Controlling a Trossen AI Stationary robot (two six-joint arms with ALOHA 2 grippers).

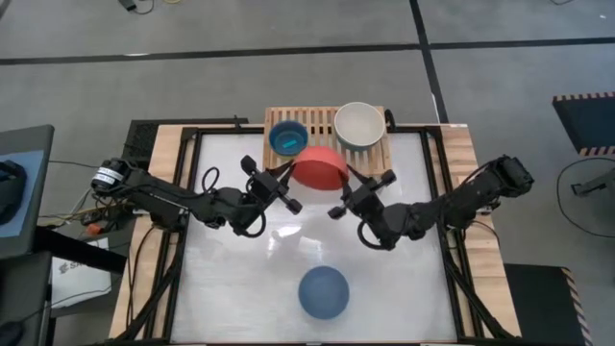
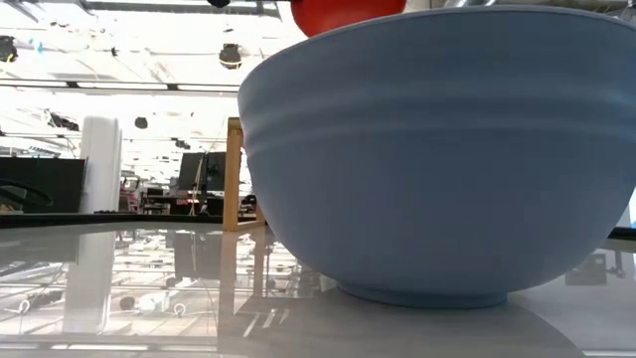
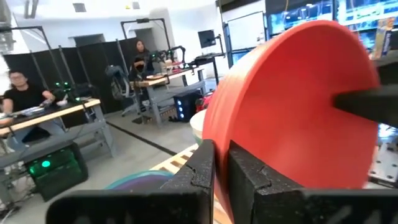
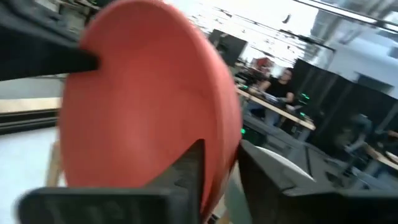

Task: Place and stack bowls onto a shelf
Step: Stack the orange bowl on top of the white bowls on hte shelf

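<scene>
A red bowl (image 1: pixel 319 166) hangs in the air between both grippers, just in front of the pale slatted shelf (image 1: pixel 325 117) at the table's far edge. My left gripper (image 1: pixel 286 179) is shut on its left rim and my right gripper (image 1: pixel 350 185) is closing on its right rim. The shelf carries a dark blue bowl with a small cyan patch inside, and a white bowl (image 1: pixel 359 125). A slate blue bowl (image 1: pixel 323 291) stands on its base near the table's near edge and fills the low view (image 2: pixel 437 159). The bowls on the shelf are out of that view. My left gripper (image 3: pixel 222 152) pinches the red bowl's rim (image 3: pixel 217 130) on its left side, one finger on either face of the wall. It reaches in about level from the table's left. The bowl is lifted clear of the table; its underside (image 2: pixel 348 12) shows high in the low view. My right gripper (image 4: pixel 221 155) is closing on the rim (image 4: pixel 225 134) on the side opposite my left gripper. The wall runs between its two fingers (image 4: pixel 186 168). It comes about level from the table's right, and the bowl hangs clear of the table and the shelf.
The white tabletop (image 1: pixel 240 279) lies bare between the arms and the slate blue bowl. A black frame (image 1: pixel 187 192) borders it. Beyond the table, people (image 3: pixel 22 87) sit at desks in the room.
</scene>
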